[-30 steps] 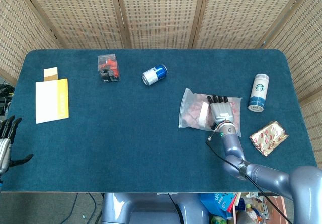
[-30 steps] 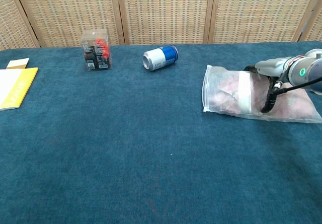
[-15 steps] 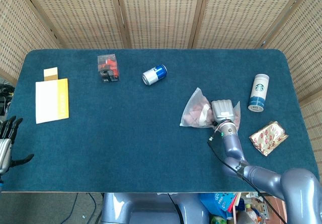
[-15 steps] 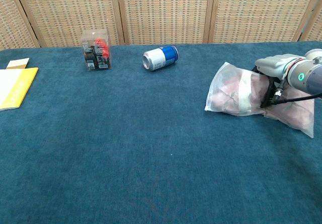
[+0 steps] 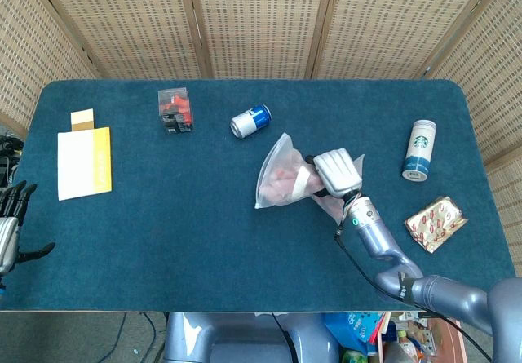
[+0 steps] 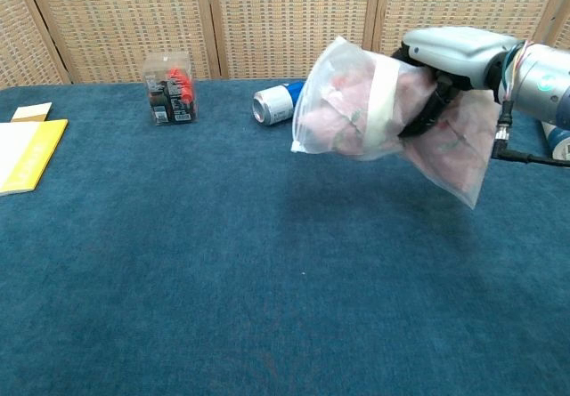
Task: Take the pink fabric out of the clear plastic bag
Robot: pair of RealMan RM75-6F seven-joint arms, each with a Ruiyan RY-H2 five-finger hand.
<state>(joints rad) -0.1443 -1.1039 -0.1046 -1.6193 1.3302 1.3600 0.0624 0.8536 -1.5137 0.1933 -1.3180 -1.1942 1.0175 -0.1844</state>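
At the table's (image 5: 204, 216) left edge, low in the head view, the left hand (image 5: 10, 224) rests with its dark fingers spread and nothing in them, much where it was a second ago. A white and yellow packet (image 5: 83, 161) lies near the left edge, with a small tan block touching its far end. Toward the far edge stand a clear box (image 5: 175, 109) of red and black items and, further right, a blue can (image 5: 249, 121) on its side; none of these has moved.

The change is on the right half. A second ago the clear plastic bag (image 6: 392, 116) lay flat on the table under the right hand (image 5: 336, 173); half a second ago it was bunched and just rising. Now that hand, its fingers curled around the bag's middle, holds it lifted clear of the table and carried leftward, close to the can in the chest view. The pink fabric (image 6: 347, 111) is still inside, filling both ends of the bag, while one end hangs down to the right.

Near the right edge a white Starbucks cup (image 5: 419, 150) lies on its side, and a patterned wrapped parcel (image 5: 435, 223) lies nearer the front, both unmoved.
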